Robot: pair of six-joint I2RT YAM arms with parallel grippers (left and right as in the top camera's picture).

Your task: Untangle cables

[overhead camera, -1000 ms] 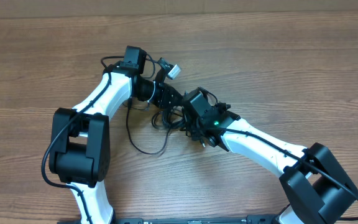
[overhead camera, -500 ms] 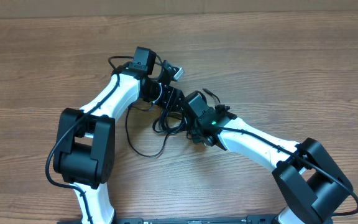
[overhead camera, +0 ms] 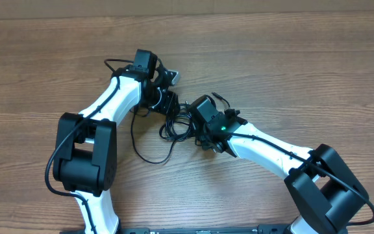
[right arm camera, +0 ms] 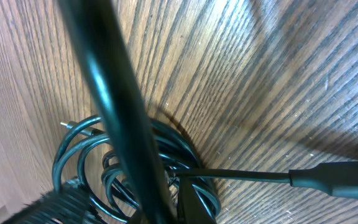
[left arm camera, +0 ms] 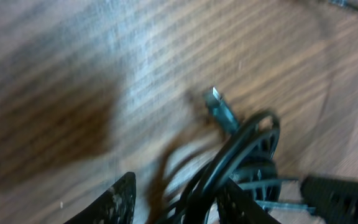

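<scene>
Overhead: cables (overhead camera: 173, 130) lie tangled near the middle of the tabletop (overhead camera: 304, 65), between both arms. Left gripper (left arm camera: 178, 186) is released, fingers straddling several strands. Right gripper (overhead camera: 197, 133) is clenched in the bundle; grasp unclear.

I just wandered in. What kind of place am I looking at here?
Likely a robotics lab workbench: a white-and-black left arm and right arm reach over a wooden table toward a tangle of black cables.
</scene>
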